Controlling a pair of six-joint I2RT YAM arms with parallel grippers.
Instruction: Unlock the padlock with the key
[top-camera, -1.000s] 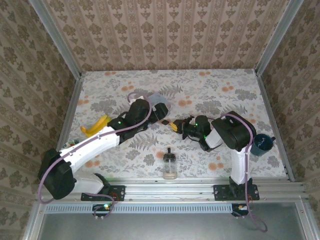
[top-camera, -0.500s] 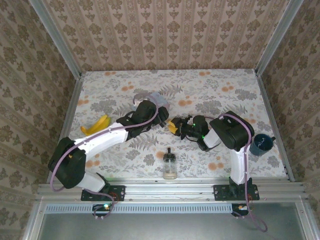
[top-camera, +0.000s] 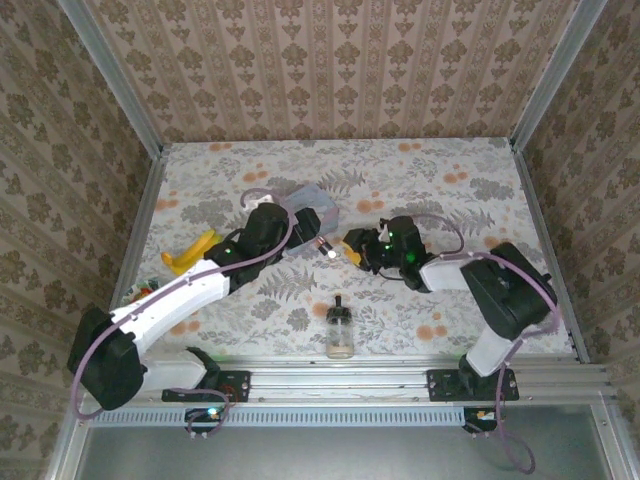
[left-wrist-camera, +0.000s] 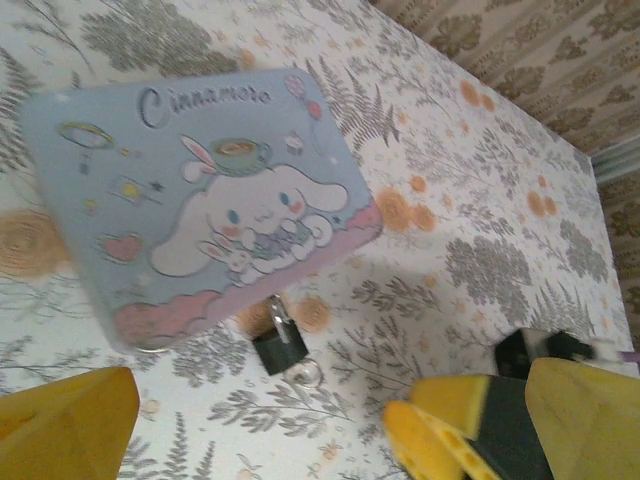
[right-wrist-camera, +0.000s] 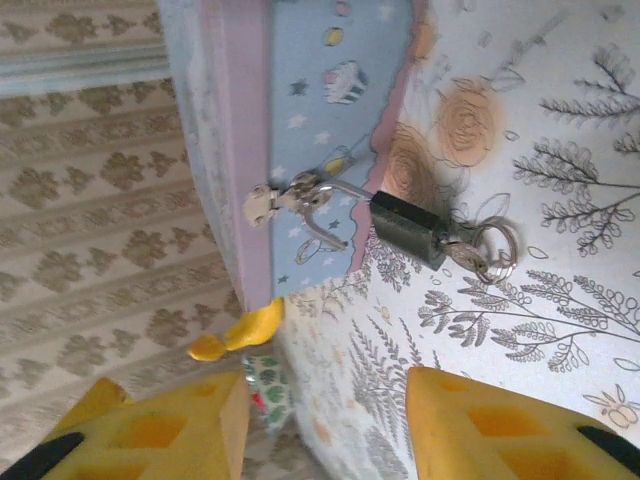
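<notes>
The padlock (right-wrist-camera: 410, 228), small with a dark body, lies on the table against the pale blue Cinnamoroll tin (left-wrist-camera: 190, 200). Its thin shackle is hooked through the tin's clasp (right-wrist-camera: 285, 198), and one shackle leg ends free, short of the body. The key (right-wrist-camera: 462, 256) sticks in the padlock's base with its wire ring (right-wrist-camera: 497, 248) flat on the table. My right gripper (right-wrist-camera: 325, 420) stands open just short of the key, touching nothing. My left gripper (left-wrist-camera: 330, 410) hangs open above the padlock (left-wrist-camera: 278, 345), holding nothing. In the top view the padlock (top-camera: 326, 248) lies between my left gripper (top-camera: 308, 226) and my right gripper (top-camera: 354, 246).
A small glass bottle with a black cap (top-camera: 340, 330) stands near the front edge, between the arms. A banana (top-camera: 190, 252) lies at the left by the wall. Patterned walls close the table on three sides.
My right gripper has opened and let go of the key, which stays in the padlock. My left gripper has opened wider and drawn back left off the padlock.
</notes>
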